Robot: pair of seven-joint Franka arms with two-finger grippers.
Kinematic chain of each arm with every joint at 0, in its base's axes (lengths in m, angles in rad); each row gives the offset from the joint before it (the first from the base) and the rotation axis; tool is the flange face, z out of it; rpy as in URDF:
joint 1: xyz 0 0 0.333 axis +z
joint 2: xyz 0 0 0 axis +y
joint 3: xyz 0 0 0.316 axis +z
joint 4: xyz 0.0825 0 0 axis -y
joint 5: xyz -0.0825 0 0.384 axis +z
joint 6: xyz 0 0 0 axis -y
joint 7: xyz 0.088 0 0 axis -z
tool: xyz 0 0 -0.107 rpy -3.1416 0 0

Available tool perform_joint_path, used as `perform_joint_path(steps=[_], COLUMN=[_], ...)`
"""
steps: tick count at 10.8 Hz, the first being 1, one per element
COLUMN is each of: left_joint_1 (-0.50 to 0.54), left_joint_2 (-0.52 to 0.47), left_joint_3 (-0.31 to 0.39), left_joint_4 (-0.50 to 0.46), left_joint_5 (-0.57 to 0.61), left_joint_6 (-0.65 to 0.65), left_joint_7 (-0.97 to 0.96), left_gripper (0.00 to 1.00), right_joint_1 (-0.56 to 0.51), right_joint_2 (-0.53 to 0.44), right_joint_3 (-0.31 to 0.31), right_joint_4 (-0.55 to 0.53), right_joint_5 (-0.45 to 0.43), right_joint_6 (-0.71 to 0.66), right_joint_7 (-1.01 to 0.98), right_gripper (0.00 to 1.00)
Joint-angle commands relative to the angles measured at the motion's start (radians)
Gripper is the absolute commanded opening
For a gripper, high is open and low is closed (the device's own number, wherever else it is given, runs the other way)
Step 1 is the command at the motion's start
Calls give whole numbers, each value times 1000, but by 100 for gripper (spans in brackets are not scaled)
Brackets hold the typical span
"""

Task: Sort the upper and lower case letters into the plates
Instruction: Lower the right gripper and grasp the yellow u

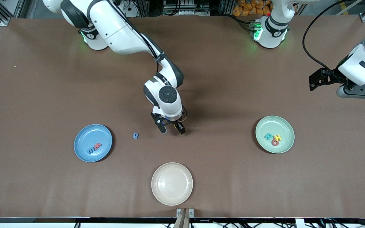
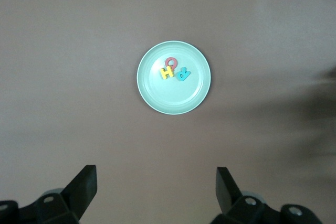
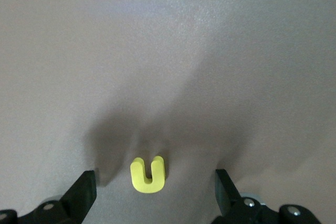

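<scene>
Front view: the blue plate (image 1: pixel 92 142) held two letters, the pale green plate (image 1: pixel 274 134) three; a blue letter (image 1: pixel 135 135) lay loose on the counter (image 1: pixel 43 79) between the blue plate and the right end effector (image 1: pixel 172 128).

Left wrist view: the left end effector (image 2: pixel 156 182) waited, jaws wide, well above the green plate.

Right wrist view: a yellow letter (image 3: pixel 148 174) lay between the right end effector's wide jaws, ungrasped.

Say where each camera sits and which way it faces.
Front: high across the table, facing both arms; shows all plates and the right gripper.
Left wrist: looks down past open fingers at the green plate, which the front view shares.
Right wrist: looks down past open fingers at a yellow letter.
</scene>
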Motion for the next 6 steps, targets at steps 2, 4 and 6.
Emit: perform_joint_path(steps=[2, 4, 6], left_joint_1=[1, 1, -5], left_joint_2=[-24, -23, -20], left_joint_3=[5, 4, 4], left_joint_4=[-22, -28, -25], left_joint_5=[-33, -33, -32], left_joint_6=[-9, -9, -9], left_joint_7=[21, 21, 21], left_gripper=[100, 100, 100], right_joint_1=[11, 11, 10], right_joint_2=[0, 0, -1], right_joint_3=[-1, -3, -3], right_joint_4=[0, 3, 8], right_joint_5=[-28, -31, -31], right_joint_6=[-47, -59, -59], right_joint_7=[12, 12, 12], right_gripper=[100, 100, 100])
